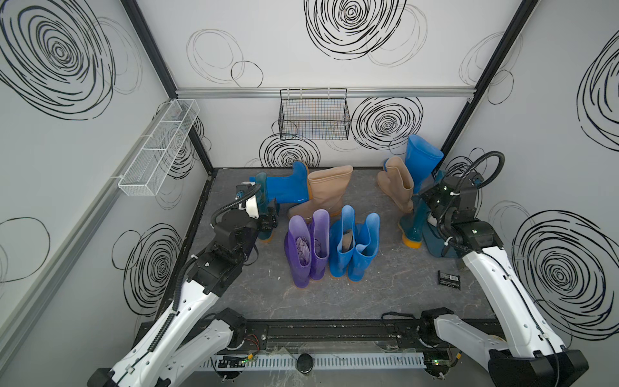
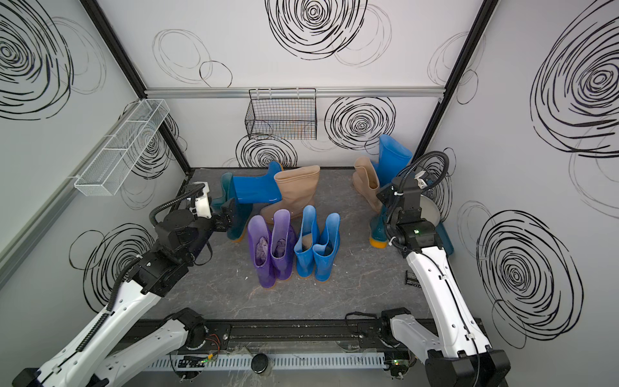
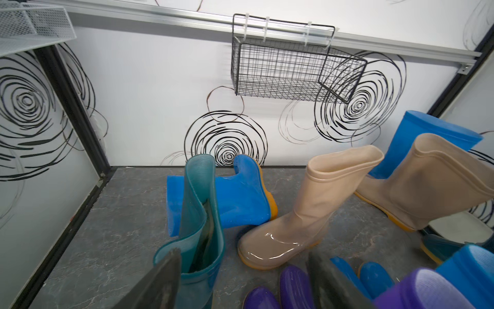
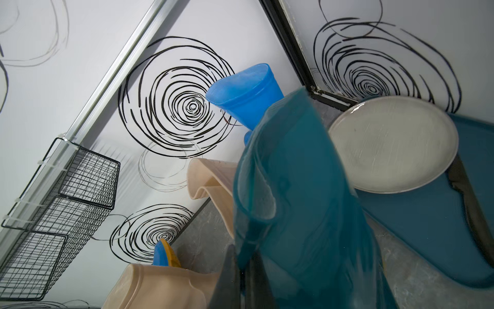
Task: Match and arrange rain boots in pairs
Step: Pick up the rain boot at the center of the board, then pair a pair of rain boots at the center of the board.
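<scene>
left gripper (image 1: pixel 273 216) parted, right gripper (image 4: pixel 242 278) pinching boot (image 4: pixel 288 187)

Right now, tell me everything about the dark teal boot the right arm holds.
The dark teal boot is glossy, slightly see-through rubber with an orange sole. It stands roughly upright, toe toward the robot, beside a tan boot and a teal tray. The right end effector is shut on its soft cuff, which is buckled into folds. Whether its sole touches the floor is unclear.

Both top views look steeply down from the front over the whole bench (image 1: pixel 368 301); each wrist camera sits low among the rain boots (image 3: pixel 307 203), both catching the wire basket (image 3: pixel 288 69).
</scene>
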